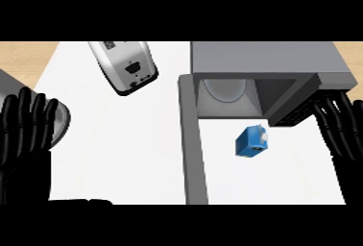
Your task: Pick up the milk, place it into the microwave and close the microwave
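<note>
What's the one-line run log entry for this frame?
milk: on counter, untouched | microwave: door open, milk not inside | left hand: open, at left edge | right hand: open, right of milk

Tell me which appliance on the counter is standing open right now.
The grey microwave at the upper right: its door is swung out toward the robot, showing the cavity. The silver toaster at the upper left has no door.

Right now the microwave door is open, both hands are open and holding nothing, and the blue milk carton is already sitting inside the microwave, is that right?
Not quite. The head view shows the milk carton on the counter in front of the microwave, not inside it. The rest holds: the door is open, and the left hand and right hand are open and hold nothing.
</note>
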`<state>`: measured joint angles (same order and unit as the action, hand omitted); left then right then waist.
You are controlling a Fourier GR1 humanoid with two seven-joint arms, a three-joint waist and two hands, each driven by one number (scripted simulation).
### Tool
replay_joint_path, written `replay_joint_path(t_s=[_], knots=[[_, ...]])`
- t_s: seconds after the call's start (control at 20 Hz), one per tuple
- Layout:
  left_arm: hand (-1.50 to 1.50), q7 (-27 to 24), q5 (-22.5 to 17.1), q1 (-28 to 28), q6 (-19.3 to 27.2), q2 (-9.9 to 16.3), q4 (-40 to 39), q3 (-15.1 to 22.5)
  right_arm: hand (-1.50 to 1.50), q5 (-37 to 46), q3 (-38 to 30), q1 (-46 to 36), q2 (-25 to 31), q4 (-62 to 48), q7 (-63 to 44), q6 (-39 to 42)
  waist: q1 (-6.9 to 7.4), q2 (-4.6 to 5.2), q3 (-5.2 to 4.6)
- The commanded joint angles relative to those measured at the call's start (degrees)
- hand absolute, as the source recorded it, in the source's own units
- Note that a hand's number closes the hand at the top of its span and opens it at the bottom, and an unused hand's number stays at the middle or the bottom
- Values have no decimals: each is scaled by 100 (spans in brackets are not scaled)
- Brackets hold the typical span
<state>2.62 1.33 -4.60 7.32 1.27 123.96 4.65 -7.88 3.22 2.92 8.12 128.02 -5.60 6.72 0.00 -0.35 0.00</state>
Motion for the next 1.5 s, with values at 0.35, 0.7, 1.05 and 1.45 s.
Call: replay_joint_path(t_s=[0.35,0.7,1.05,1.45], knots=[[-150,-463,-324,-2350,-221,-125,1295,619,-150,296,446,887,-196,883,-211,130,41,18,-1],[-150,-1246,-760,-3695,-787,-1,1759,474,-150,1101,865,1633,-344,1207,169,153,65,2,-3],[-150,-2220,-1062,-4224,-1223,-116,1180,286,-150,1316,662,1547,-438,-102,1302,281,62,15,0],[-150,-2958,-1157,-5031,-1868,-115,992,39,-150,1886,607,709,-619,-1131,1235,-95,106,17,-1]])
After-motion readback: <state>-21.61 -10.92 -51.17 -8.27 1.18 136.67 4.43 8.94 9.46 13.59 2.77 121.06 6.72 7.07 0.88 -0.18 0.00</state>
